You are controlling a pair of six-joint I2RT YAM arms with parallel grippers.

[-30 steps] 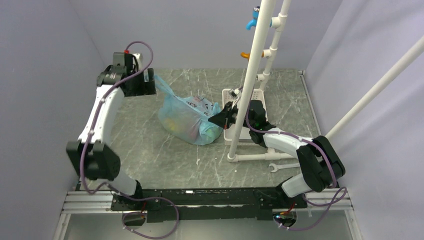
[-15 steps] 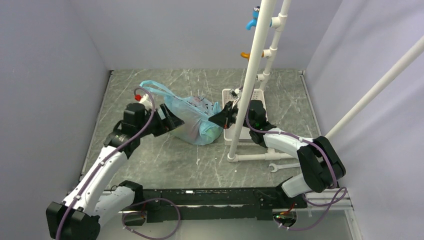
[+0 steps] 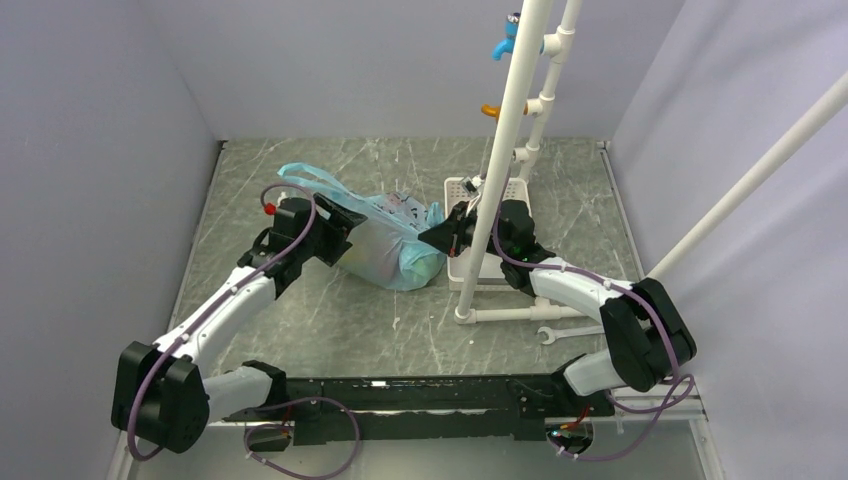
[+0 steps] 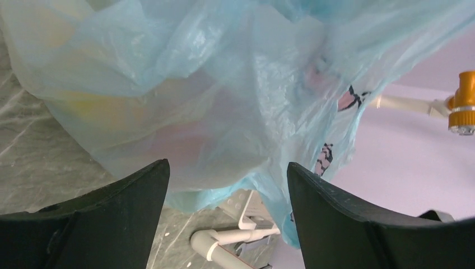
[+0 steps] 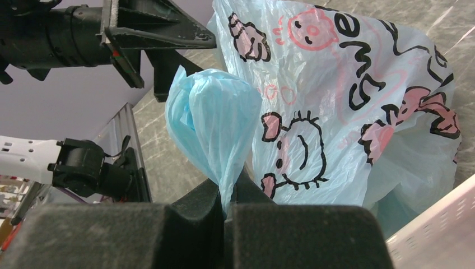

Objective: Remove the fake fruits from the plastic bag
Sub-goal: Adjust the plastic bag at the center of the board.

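The plastic bag (image 3: pixel 390 250) lies mid-table, light blue with pink and black cartoon prints (image 5: pixel 347 112). The fake fruits show only as yellow (image 4: pixel 95 109) and pinkish (image 4: pixel 173 140) blurs through the film. My left gripper (image 3: pixel 338 228) stands open at the bag's left side. In the left wrist view, the bag's (image 4: pixel 235 84) lower bulge hangs just at and between the gripper's (image 4: pixel 227 168) tips. My right gripper (image 3: pixel 442 238) is shut on a bunched blue twist of the bag (image 5: pixel 215 117), held at the right gripper's (image 5: pixel 225 204) pads.
A white slotted basket (image 3: pixel 462 262) stands right of the bag, behind a white pipe frame (image 3: pixel 497 180) whose base pipe (image 3: pixel 520 315) runs along the table. A wrench (image 3: pixel 560 333) lies near the right arm. Orange (image 3: pixel 490 110) and blue (image 3: pixel 500 46) taps are fitted on the frame.
My left arm swung from the back left wall down to the bag's left side, its jaws narrowing a little. The bag's left handle has flopped. The right gripper has kept its hold.
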